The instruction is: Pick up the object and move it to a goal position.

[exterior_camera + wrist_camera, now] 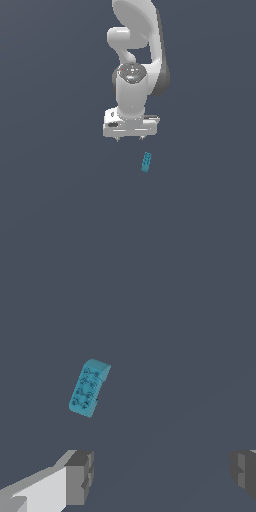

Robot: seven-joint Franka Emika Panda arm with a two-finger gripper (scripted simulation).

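Flat slate-grey worktop (55, 200), my fingers (129, 138) spread wide and holding nothing.

Beneath me the surface is plain, matte and unmarked. My two fingertips (80, 476) are grey, blocky and ridged, set on a white body, standing far apart with bare ground between them. The object (146, 162) lies on the worktop apart from my fingers, not between them, ahead of the gap and closer to one finger than the other. It is a small teal-blue oblong brick, far narrower than my span, with rows of little round studs on its upper face and smooth sides.
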